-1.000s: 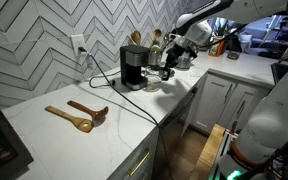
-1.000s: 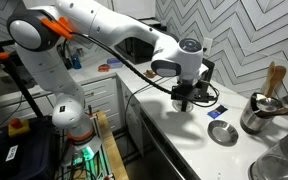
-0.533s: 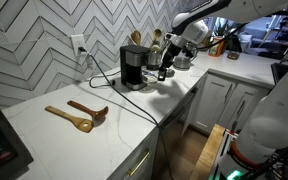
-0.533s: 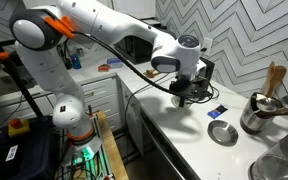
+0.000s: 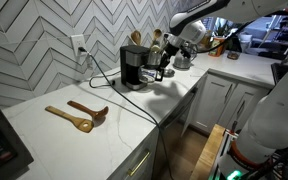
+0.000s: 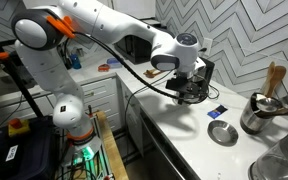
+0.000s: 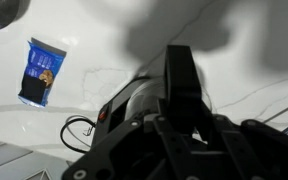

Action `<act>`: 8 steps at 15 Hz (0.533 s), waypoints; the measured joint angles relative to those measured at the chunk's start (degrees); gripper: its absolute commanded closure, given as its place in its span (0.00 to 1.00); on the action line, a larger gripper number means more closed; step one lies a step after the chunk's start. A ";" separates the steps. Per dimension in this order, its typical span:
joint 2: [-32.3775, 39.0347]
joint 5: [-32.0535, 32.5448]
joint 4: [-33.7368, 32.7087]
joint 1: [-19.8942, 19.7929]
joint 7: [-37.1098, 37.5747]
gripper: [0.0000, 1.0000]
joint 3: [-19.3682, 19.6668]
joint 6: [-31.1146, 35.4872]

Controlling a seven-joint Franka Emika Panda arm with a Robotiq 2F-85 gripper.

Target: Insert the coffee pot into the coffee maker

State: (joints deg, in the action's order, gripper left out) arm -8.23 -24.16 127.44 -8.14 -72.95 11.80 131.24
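Coffee pot (image 5: 160, 73): small, squat, clear glass, detail hard to make out. Hangs in gripper (image 5: 163, 66), jaws clamped on it, just right of coffee maker (image 5: 131, 66). Vs 0.5 s ago: gripper + pot moved left, nearer maker.

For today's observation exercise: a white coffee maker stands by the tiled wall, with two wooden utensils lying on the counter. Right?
No: the coffee maker is black, as an exterior view shows. It does stand by the tiled wall, with two wooden utensils lying on the counter.
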 measured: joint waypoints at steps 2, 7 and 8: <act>0.01 0.17 0.00 0.06 2.28 0.93 -0.45 0.38; 0.06 0.95 0.00 0.81 7.39 0.93 -1.57 1.31; 0.10 1.10 0.01 1.00 8.08 0.93 -1.68 1.37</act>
State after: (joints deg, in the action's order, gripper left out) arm -8.13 -23.07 127.45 -7.14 -64.88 10.12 132.62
